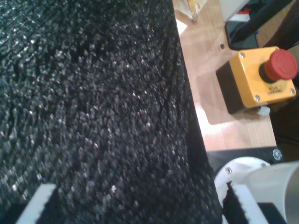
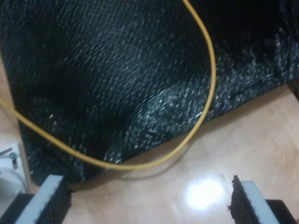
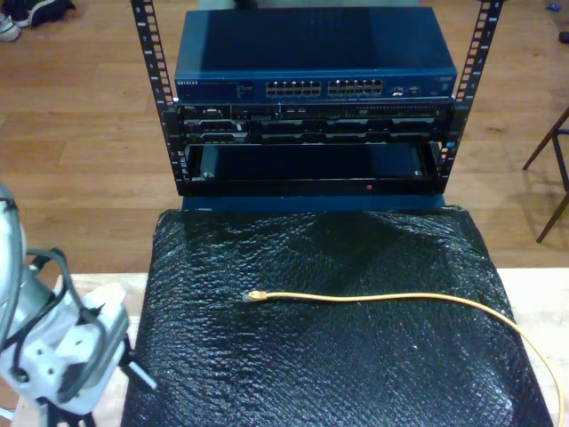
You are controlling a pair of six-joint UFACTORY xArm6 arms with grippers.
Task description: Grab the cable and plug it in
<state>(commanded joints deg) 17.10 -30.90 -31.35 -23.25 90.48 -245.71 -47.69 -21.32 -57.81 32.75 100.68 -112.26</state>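
The yellow-orange cable (image 3: 391, 297) lies across a black textured mat (image 3: 311, 374), its clear plug (image 3: 254, 296) pointing to the exterior view's left. Toward the exterior view's right it runs off the mat. In the second wrist view the cable (image 2: 214, 70) loops from the mat (image 2: 117, 70) onto the wooden table (image 2: 233, 154), just ahead of my second gripper (image 2: 149, 203), which is open and holds nothing. My first gripper (image 1: 140, 207) is open over the mat (image 1: 93, 93), empty. An arm (image 3: 53, 356) stands at the exterior view's lower left.
Behind the mat stands a rack (image 3: 311, 160) with a blue network switch (image 3: 311, 67) and its row of ports (image 3: 324, 88). A yellow box with a red emergency-stop button (image 1: 261, 79) sits on the wood near a white arm base (image 1: 261, 186).
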